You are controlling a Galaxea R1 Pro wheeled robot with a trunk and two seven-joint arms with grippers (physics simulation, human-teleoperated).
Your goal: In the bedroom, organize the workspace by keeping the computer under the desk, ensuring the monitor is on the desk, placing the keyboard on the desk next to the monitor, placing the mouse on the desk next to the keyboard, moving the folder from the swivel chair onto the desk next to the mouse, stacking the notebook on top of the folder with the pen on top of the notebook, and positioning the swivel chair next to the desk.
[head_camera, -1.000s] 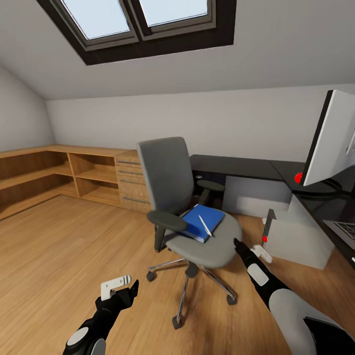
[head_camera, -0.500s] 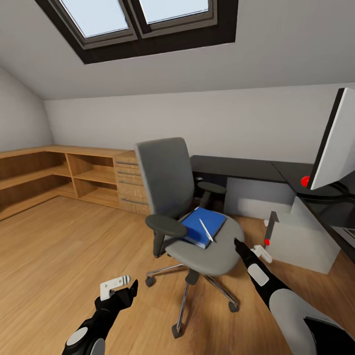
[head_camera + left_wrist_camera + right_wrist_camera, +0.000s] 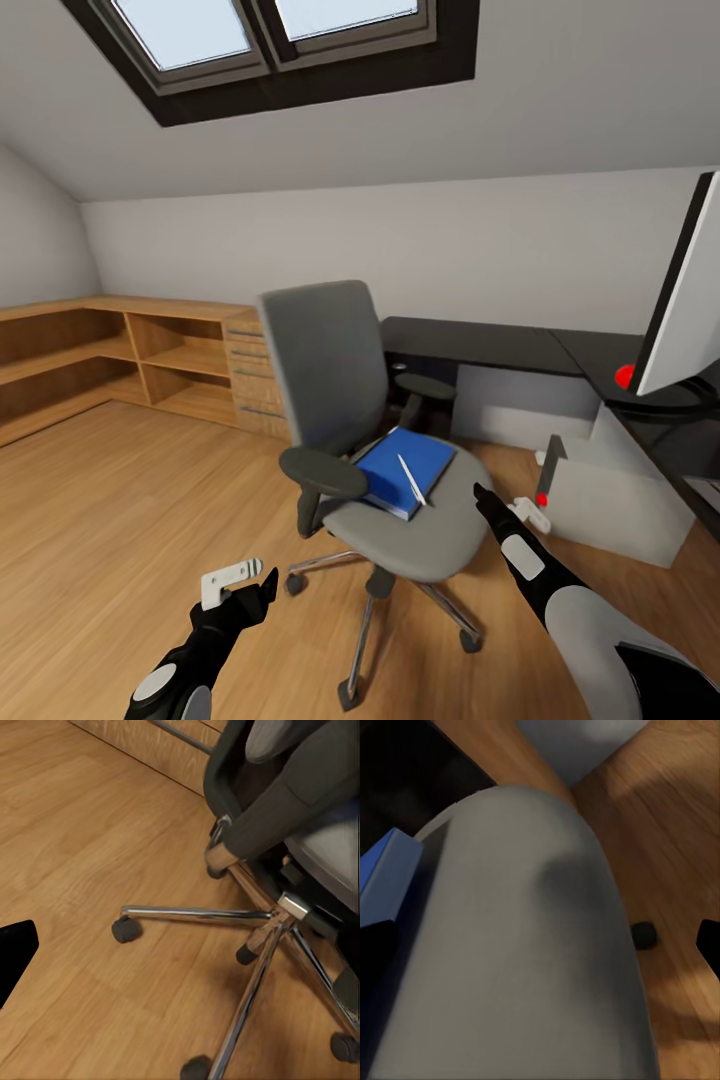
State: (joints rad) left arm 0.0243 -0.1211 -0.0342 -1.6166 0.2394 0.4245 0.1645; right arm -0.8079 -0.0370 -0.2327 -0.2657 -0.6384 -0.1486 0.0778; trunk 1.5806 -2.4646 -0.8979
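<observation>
Before me stands the swivel chair [image 3: 375, 440], its seat carrying the folder [image 3: 405, 470] with the pen [image 3: 412, 482] lying across its blue cover. Beyond it runs the desk [image 3: 500, 345], the monitor [image 3: 690, 300] on its right wing and the computer [image 3: 610, 490] on the floor below. My right gripper [image 3: 482, 497] hovers at the seat's edge, my left gripper [image 3: 262, 585] low over the wood floor [image 3: 120, 500]; I cannot tell how either pair of fingers stands.

no readable text, labels, or signs

Black arms, seemingly grey-white patches.
</observation>
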